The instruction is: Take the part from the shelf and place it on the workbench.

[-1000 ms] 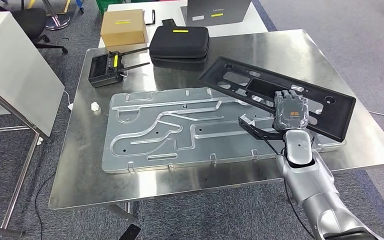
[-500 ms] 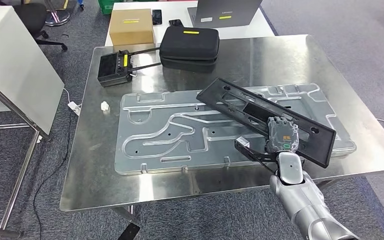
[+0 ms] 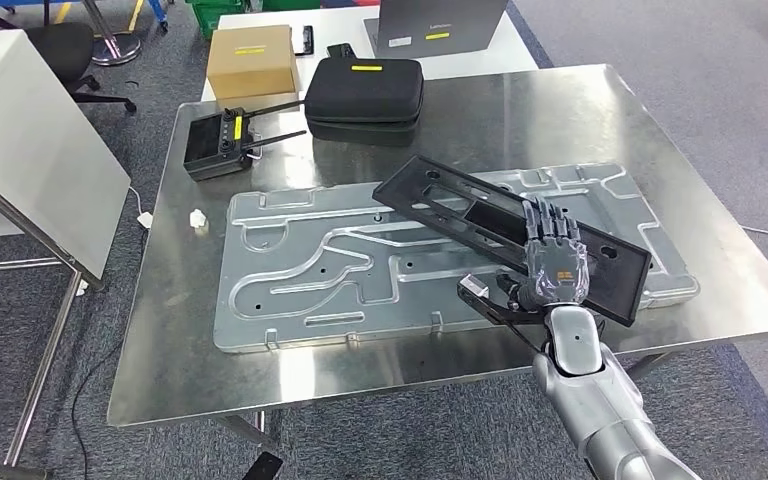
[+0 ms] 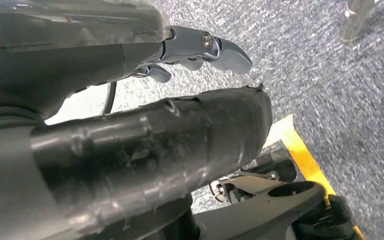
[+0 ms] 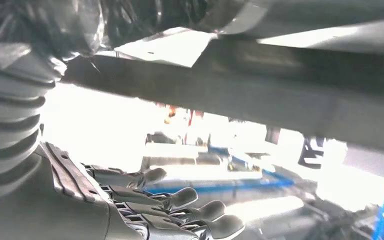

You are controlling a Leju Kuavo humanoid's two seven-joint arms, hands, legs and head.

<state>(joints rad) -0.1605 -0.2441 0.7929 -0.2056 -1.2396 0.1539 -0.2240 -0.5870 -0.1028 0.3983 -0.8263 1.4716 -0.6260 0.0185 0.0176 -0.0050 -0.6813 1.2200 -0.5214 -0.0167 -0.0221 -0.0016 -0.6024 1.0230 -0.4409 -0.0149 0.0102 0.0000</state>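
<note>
The part is a long black plastic frame [image 3: 457, 200] with cut-outs. It lies slantwise across the large silver stamped plate [image 3: 300, 262] on the steel workbench [image 3: 560, 110]. My right hand [image 3: 552, 256] is over the frame's near right end, fingers stretched out flat and apart on top of it, not curled around it. In the right wrist view the straight fingers [image 5: 180, 204] stand apart from the dark bar of the frame [image 5: 230, 90]. My left hand [image 4: 155, 140] hangs over the carpet and holds nothing, its fingers [image 4: 220, 50] loosely spread.
At the back of the bench are a black zip case [image 3: 363, 88], a black controller with antennas [image 3: 212, 145] and a cardboard box [image 3: 252, 55]. A small white piece [image 3: 198, 217] lies left of the plate. A white table [image 3: 30, 150] stands at the left.
The frame came down from a raised tilt to lie on the silver plate. My right hand's fingers went from curled on it to straight. The camera view shifted slightly.
</note>
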